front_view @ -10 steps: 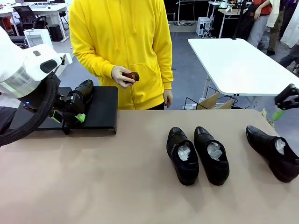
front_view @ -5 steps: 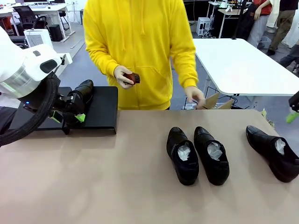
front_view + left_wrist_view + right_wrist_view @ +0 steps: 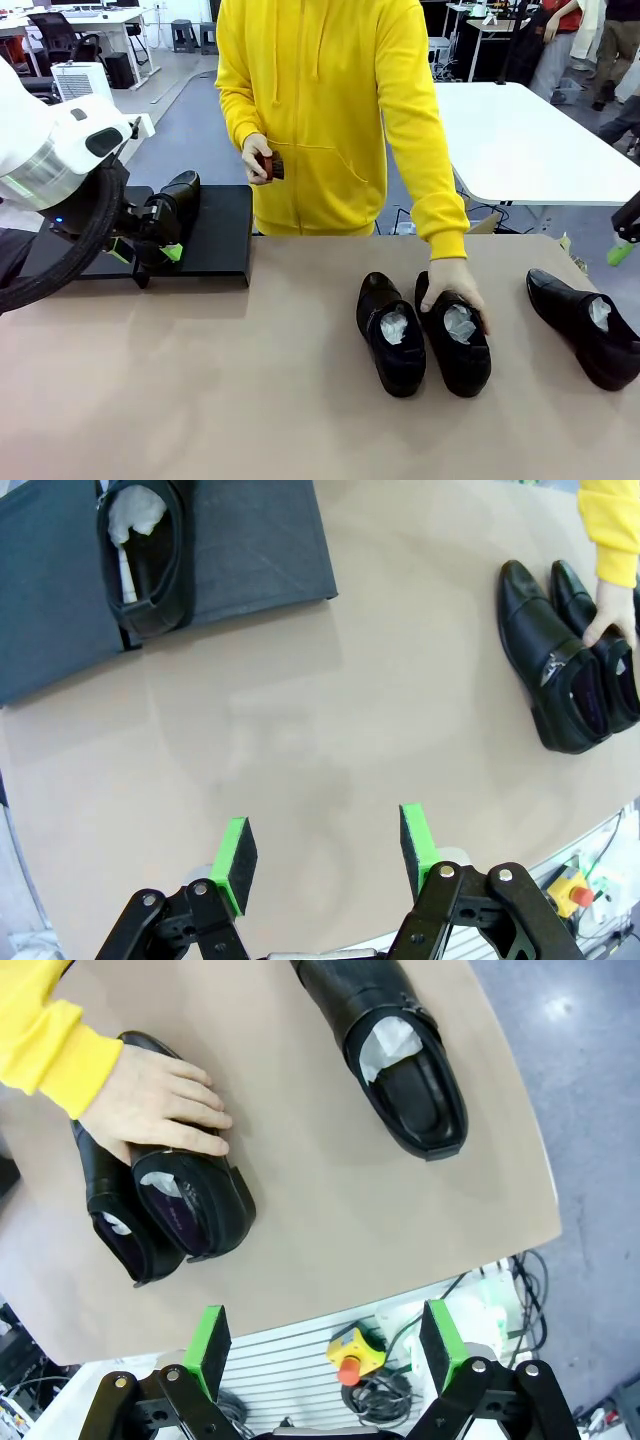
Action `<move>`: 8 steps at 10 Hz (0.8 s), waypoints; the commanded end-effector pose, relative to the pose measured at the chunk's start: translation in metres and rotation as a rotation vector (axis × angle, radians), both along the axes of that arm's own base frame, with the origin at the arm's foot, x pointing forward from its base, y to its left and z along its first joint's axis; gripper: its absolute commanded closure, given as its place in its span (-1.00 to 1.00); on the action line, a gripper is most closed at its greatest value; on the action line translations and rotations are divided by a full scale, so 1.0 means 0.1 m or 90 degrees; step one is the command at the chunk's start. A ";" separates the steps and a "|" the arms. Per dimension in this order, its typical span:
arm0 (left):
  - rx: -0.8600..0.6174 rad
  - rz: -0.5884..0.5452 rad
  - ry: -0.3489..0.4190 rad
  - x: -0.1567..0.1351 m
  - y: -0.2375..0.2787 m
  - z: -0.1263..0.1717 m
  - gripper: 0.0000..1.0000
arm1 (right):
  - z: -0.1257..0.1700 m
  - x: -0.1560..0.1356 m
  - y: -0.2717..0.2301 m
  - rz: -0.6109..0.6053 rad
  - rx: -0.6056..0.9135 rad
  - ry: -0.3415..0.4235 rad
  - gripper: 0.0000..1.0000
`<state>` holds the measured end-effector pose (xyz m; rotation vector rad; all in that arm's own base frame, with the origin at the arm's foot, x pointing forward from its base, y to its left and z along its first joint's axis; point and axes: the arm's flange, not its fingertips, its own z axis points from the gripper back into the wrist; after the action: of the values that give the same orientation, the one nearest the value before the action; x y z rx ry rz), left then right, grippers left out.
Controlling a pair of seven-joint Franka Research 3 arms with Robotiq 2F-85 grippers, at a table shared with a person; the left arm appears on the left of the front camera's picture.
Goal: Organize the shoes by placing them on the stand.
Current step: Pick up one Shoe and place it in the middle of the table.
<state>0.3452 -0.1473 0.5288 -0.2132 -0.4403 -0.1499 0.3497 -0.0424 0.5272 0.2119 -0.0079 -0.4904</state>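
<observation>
One glossy black shoe [image 3: 180, 193] lies on the low black stand [image 3: 222, 235], also seen in the left wrist view as shoe [image 3: 145, 565] on stand [image 3: 250, 550]. My left gripper [image 3: 147, 250] hangs open in front of the stand; its fingers [image 3: 238, 865] hold nothing. Two shoes [image 3: 392, 335] [image 3: 458, 345] lie side by side mid-table. A person's hand [image 3: 452, 290] rests on the right one. The fourth shoe [image 3: 590, 325] lies at the table's right end. My right gripper [image 3: 325, 1345] stands open above the table's edge, with that shoe [image 3: 395, 1050] ahead of it.
The person in a yellow hoodie stands at the far side and holds a small dark-red brush [image 3: 268, 165] in the other hand. A white table [image 3: 520, 140] stands behind at the right. The tan tabletop [image 3: 200, 380] is bare in front.
The person has stepped right and lowered a hand onto the right shoe of the middle pair. My right gripper has drawn back towards the picture's right edge. The left arm is still.
</observation>
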 end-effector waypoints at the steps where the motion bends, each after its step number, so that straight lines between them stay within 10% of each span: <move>1: -0.011 -0.006 0.003 -0.01 0.02 0.01 -0.50 | 0.00 0.01 0.01 -0.001 0.001 -0.001 -1.00; 8: -0.011 -0.006 0.003 -0.01 0.02 0.01 -0.50 | -0.15 0.17 -0.06 0.061 -0.034 0.046 -1.00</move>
<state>0.3452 -0.1473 0.5288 -0.2133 -0.4405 -0.1499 0.3520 -0.0432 0.5211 0.1961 0.0105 -0.4691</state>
